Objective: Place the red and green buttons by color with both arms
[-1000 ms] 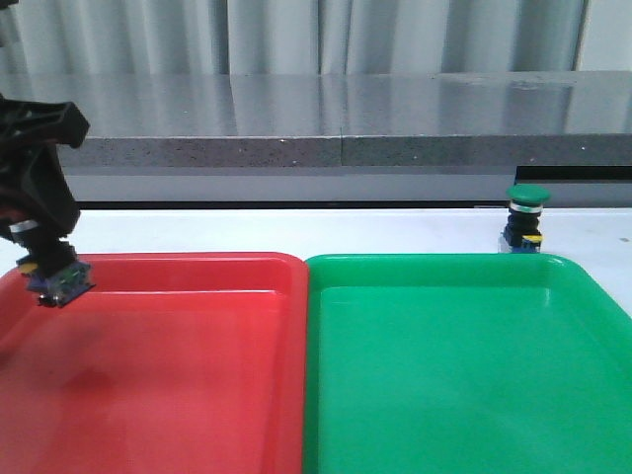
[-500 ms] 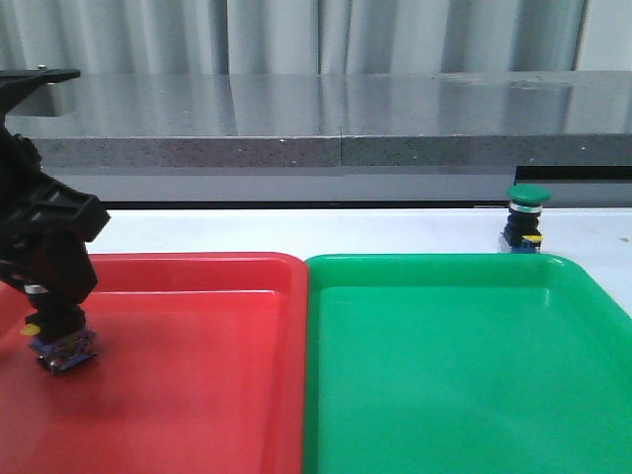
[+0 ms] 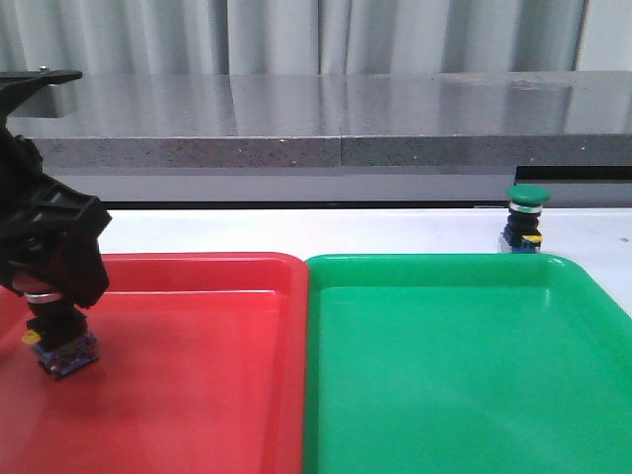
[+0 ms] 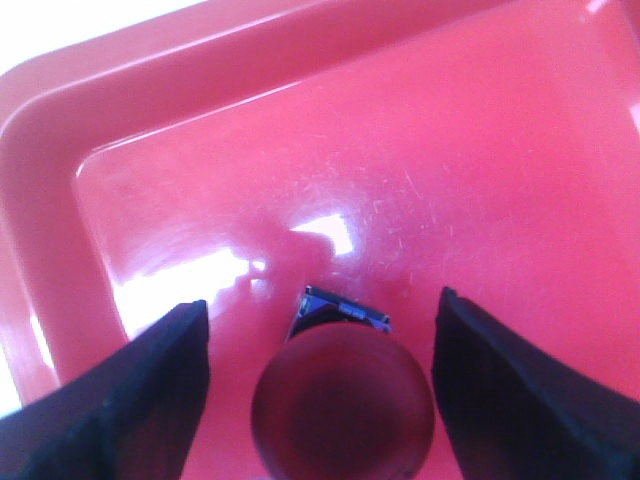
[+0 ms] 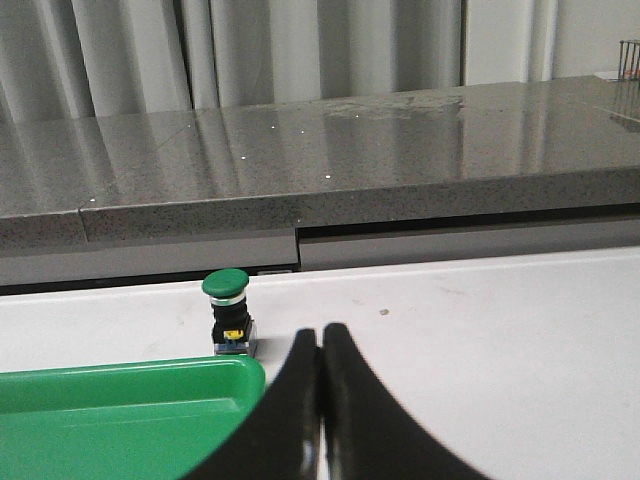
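The red button [image 3: 61,348] stands on the floor of the red tray [image 3: 197,385], near its left end. My left gripper [image 3: 51,301] hangs directly over it. In the left wrist view the dark red cap [image 4: 342,402] sits between the two fingers with a gap on each side, so the left gripper [image 4: 320,305] is open. The green button [image 3: 525,217] stands upright on the white table just behind the green tray [image 3: 444,395]. My right gripper [image 5: 320,340] is shut and empty, well above the table beside the green button [image 5: 229,310]; it is not in the front view.
The two trays sit side by side and touch in the middle. A grey stone ledge [image 3: 336,118] runs along the back of the table. The green tray's corner [image 5: 150,390] lies just in front of the green button.
My left gripper came down and moved right into the red tray with the red button, which now rests on the tray floor. The green button and right gripper have not moved.
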